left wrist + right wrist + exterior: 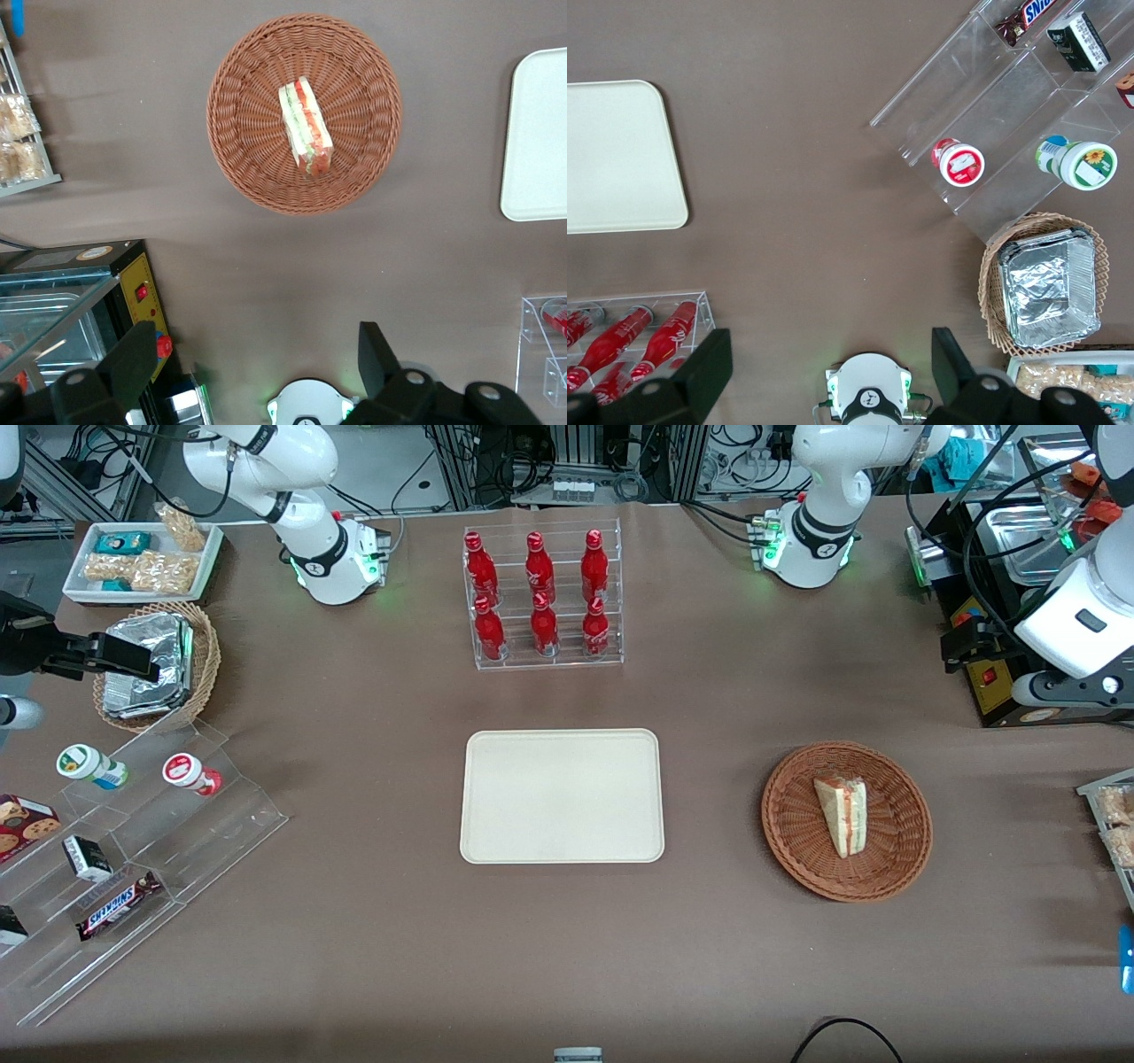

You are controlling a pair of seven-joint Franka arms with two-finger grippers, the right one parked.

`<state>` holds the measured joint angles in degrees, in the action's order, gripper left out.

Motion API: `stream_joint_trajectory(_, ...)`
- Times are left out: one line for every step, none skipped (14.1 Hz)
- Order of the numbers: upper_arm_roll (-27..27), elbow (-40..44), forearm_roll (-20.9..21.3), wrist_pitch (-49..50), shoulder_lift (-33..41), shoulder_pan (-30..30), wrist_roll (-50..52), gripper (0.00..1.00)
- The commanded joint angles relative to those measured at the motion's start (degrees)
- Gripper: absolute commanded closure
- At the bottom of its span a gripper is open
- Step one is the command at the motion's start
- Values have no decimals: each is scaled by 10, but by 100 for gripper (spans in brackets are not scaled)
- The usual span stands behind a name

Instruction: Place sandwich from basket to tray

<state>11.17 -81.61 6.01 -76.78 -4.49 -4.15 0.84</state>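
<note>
The sandwich [842, 815] [306, 128], a white bread wedge with red and green layers, lies in the round reddish-brown basket [797, 850] [239, 133]. The cream tray [561, 795] [540, 133] lies flat on the brown table beside the basket, toward the parked arm's end, with nothing on it. My left gripper [955, 646] [257, 359] hangs open and holds nothing. It is high above the table at the working arm's end, farther from the front camera than the basket and well apart from the sandwich. Its two black fingers [133, 363] stand wide apart.
A clear rack of red bottles [542, 598] stands farther from the front camera than the tray. A black box with a yellow panel [997, 682] [142, 292] sits just under my gripper. A wire rack of snacks [1112, 815] is at the working arm's table edge.
</note>
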Motion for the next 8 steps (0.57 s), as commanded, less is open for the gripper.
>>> stream_joint_trajectory(-1, 8, -8, 12, 6, 0, 5, 0)
stream_joint_trajectory(0, 8, -8, 13, 4, 0, 8, 0)
stream_joint_trajectory(0, 9, -7, 13, 3, 1, 16, 0)
stream_joint_trajectory(0, 9, -7, 12, 1, 0, 22, 0)
stream_joint_trajectory(0, 8, -8, 12, 0, 0, 28, 0)
stream_joint_trajectory(-1, 5, -8, 8, -2, -1, 32, 0)
stream_joint_trajectory(-1, 4, -8, 11, -11, -2, 40, 0)
stream_joint_trajectory(-2, 1, -8, 8, -20, -3, 55, 0)
